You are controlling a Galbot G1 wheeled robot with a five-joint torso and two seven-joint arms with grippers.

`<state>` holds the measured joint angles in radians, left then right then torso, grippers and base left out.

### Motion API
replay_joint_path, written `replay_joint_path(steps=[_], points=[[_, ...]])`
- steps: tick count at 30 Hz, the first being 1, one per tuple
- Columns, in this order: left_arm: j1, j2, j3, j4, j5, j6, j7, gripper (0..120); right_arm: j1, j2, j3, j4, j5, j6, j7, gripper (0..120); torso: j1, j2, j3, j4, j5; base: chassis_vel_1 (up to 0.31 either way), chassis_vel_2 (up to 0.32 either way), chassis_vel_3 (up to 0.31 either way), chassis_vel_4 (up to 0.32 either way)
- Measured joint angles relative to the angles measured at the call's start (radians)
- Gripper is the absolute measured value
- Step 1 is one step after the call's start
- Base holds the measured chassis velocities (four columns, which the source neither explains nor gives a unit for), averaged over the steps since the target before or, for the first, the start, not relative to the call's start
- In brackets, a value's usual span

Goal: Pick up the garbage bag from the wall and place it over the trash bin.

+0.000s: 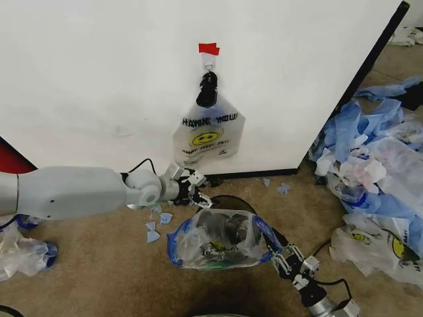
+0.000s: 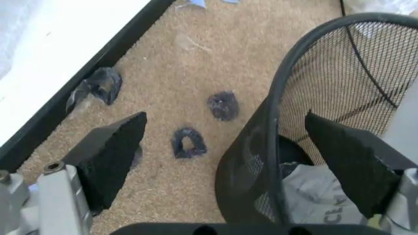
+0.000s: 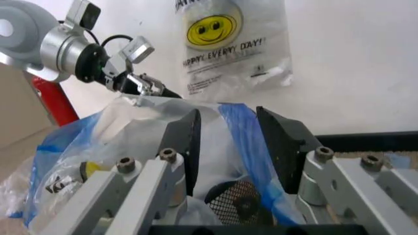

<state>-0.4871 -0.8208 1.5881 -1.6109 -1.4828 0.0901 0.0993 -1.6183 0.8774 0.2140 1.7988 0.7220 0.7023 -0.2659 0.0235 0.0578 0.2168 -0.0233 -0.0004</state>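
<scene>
A large white wall [image 1: 99, 72] fills the background, its black edge strip meeting the carpeted floor [image 1: 99, 277]. A heap of blue and white plastic bags [image 1: 370, 165] lies to the right. A whiter smiley bag [image 1: 208, 135] hangs from a black clip [image 1: 207, 89] under red tape [image 1: 209, 48]. On the floor stands the black mesh trash bin [image 2: 313, 98], with the garbage bag [image 1: 218, 241] draped over its mouth. The bag looks feather-light, soft and slippery; its blue handles seem the surest hold. The right pincer [image 3: 225, 147] is partly open around a blue handle. The left pincer [image 2: 228, 156] gapes wide, straddling the bin's rim, gripping nothing.
</scene>
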Motion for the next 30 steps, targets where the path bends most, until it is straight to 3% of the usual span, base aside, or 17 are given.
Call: replay_joint_path(steps=[2, 17, 30], points=[[0.001, -0.013, 0.009, 0.01, 0.0, 0.0, 0.007, 96, -0.001, 0.006, 0.004, 0.0, 0.0, 0.001, 0.0, 32, 0.0, 0.0, 0.0, -0.0004, -0.0014, 0.0, 0.0, 0.0, 0.0], [-0.024, -0.148, 0.065, 0.156, 0.0, -0.012, 0.115, 94, -0.01, 0.029, 0.02, 0.001, 0.001, 0.017, -0.014, 26, 0.0, 0.0, 0.0, -0.0006, -0.0006, 0.0, 0.0, 0.0, 0.0], [-0.013, -0.191, 0.088, 0.203, -0.002, -0.04, 0.146, 89, 0.006, 0.047, 0.02, -0.001, -0.001, 0.017, -0.015, 26, 0.0, 0.0, 0.0, -0.0001, -0.0008, 0.0, 0.0, 0.0, 0.0]])
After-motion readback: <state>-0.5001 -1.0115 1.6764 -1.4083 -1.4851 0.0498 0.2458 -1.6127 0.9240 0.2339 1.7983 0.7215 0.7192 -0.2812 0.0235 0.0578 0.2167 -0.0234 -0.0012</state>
